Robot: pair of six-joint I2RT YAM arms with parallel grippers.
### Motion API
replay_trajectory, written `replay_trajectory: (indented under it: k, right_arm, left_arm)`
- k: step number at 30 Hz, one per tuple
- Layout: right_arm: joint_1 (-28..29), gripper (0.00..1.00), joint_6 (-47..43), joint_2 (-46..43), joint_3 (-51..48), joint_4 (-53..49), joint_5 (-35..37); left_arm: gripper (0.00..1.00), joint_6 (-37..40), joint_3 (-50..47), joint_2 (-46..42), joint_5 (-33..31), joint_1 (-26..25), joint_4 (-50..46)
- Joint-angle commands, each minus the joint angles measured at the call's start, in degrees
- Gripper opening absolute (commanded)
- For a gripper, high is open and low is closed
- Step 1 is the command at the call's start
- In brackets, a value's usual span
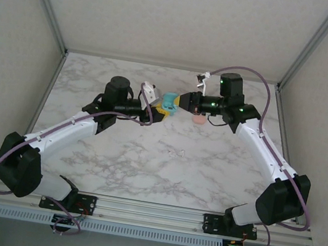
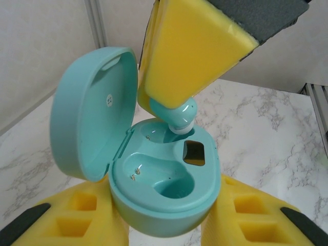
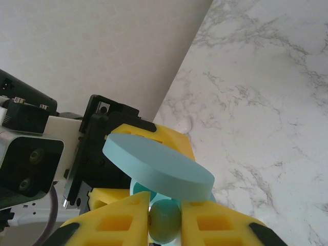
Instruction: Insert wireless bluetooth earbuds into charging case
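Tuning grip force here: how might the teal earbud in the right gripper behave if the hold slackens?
The teal earbud looks glossy and rounded, so it could slip from the right gripper and roll. Being tiny moulded plastic, it is probably light and rigid.

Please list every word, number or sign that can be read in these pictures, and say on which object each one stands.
Round white sticker inside the lid of the teal charging case: two dark characters, turned sideways, too small and blurred to read with certainty.
Dark window in the case: nothing readable.
Teal earbud: no marking visible.
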Motion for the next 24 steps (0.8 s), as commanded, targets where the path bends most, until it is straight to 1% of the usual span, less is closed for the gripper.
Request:
replay_trajectory:
  k: [1, 5, 17, 20, 24]
  right_arm:
    - [0.4, 0.21, -2.0, 0.0, 1.5, -2.3, 1.8]
    - [0.5, 0.22, -2.2, 0.0, 1.7, -2.9, 2.8]
    - [0.7, 0.28, -2.6, 0.6, 2.9, -4.1, 4.1]
    - [0.8, 0.28, -2.6, 0.7, 3.2, -4.4, 4.1]
    - [1.2, 0.23, -2.7, 0.8, 3.8, -4.6, 3.7]
  left_arm:
    - [0.23, -1.1, 1.5, 0.1, 1.4, -0.5, 3.2]
    - [0.23, -1.5, 1.4, 0.2, 1.5, -0.5, 3.8]
    - [0.23, -1.4, 1.6, 0.1, 1.5, -0.5, 3.4]
    - [0.23, -1.4, 1.5, 0.1, 1.4, -0.5, 3.5]
    - [0.23, -1.5, 1.7, 0.4, 1.4, -0.5, 3.5]
